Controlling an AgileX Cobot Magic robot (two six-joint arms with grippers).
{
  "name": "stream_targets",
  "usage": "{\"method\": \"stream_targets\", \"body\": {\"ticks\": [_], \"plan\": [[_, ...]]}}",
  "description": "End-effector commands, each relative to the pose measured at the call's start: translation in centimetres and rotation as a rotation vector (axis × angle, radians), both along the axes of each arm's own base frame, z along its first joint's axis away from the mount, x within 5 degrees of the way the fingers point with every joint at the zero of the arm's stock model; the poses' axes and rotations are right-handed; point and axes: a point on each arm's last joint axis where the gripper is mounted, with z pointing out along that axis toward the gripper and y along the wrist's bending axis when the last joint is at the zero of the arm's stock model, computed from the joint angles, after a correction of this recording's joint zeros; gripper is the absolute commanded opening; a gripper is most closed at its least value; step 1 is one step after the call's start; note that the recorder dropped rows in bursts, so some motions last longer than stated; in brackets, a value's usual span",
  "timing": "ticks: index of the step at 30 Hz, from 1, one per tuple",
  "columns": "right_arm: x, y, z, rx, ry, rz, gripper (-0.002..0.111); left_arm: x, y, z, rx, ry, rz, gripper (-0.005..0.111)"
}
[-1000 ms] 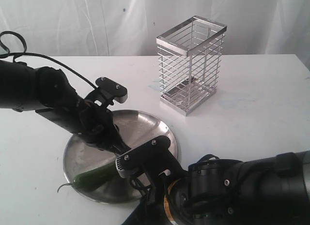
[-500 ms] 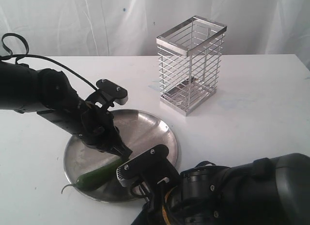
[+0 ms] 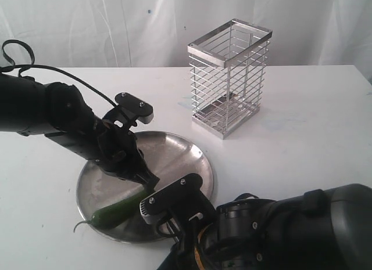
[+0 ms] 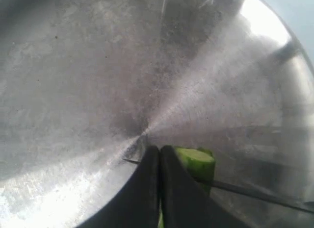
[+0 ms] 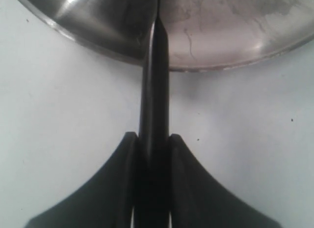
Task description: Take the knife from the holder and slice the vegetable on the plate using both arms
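Left claw (image 3: 145, 178) fully closed, tips pinning vegetable (image 3: 119, 209) inside plate (image 3: 180, 151) near its middle | right claw (image 5: 153, 144) clamped on knife (image 5: 154, 81), drawn back across plate rim since a second ago | probably resetting for next slice.

readable text: none | exterior view, lower middle: orange label (image 3: 200, 251) on right arm (image 3: 290, 229), too small to read | wrist views: none
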Motion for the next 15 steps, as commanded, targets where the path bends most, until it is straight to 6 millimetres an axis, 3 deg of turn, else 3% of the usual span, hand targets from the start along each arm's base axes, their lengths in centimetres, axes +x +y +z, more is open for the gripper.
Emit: {"method": "stream_targets", "body": {"ticks": [1,9,15], "plan": [[-0.1,0.1,-0.1,0.013,0.005,0.003,0.0,0.0,0.0,-0.5,0.0,0.024,0.007,0.0],[-0.1,0.1,-0.1,0.015,0.01,-0.003,0.0,0.4,-0.2,-4.4,0.051,0.126,0.008,0.0],[-0.1,0.1,-0.1,0.017,0.017,-0.013,0.0,0.5,-0.2,-4.0,0.045,0.101,0.014,0.0]]}}
